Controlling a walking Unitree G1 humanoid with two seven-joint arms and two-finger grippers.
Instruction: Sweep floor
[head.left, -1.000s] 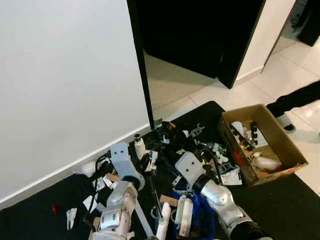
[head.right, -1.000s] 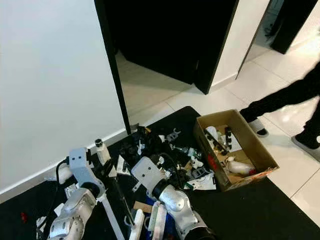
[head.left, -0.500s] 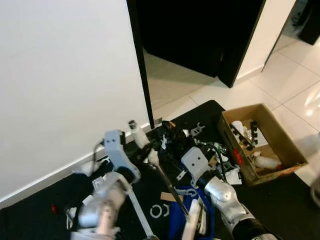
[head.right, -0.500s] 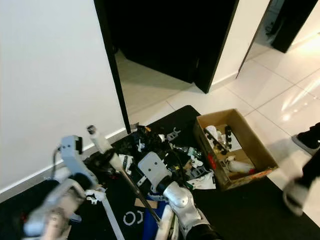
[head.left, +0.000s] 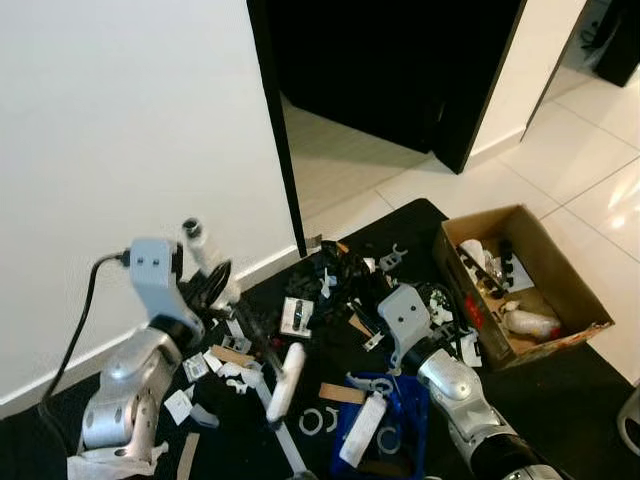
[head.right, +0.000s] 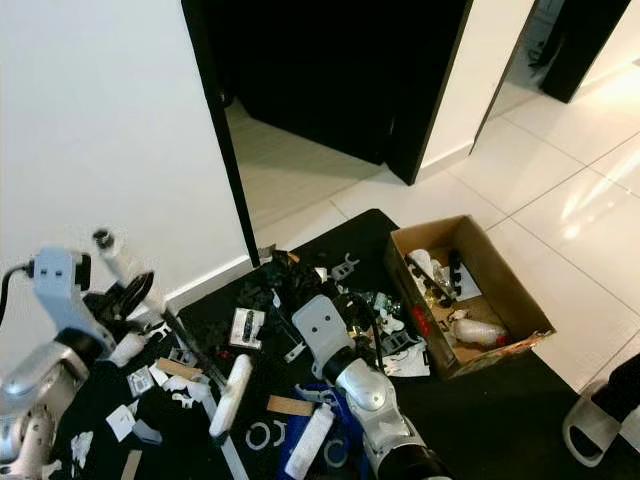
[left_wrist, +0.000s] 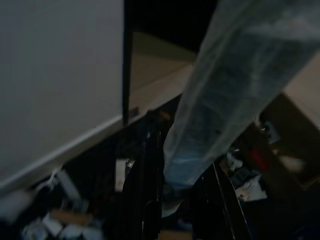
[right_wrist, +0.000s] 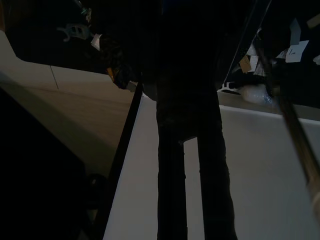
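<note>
While pinching the broom handle: left gripper (head.left: 215, 287), at 9 o'clock of the litter.
Broom (head.left: 255, 350): dark stick slanting from wall side toward 5 o'clock, across the black mat (head.left: 590, 400).
Right gripper (head.left: 385, 350): held high, beyond the blue dustpan (head.left: 400, 430); fingers' state cannot tell.
Litter (head.left: 345, 275): scattered scraps mid-mat.
Cardboard box (head.left: 520, 285): at 3 o'clock, holding junk.
White tube (head.left: 283, 382): beside the stick.

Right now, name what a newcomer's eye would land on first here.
A heap of small debris litters the black mat by the dark doorway. An open cardboard box of odds and ends stands at the mat's right edge. The left gripper grips a broom handle near the white wall.
</note>
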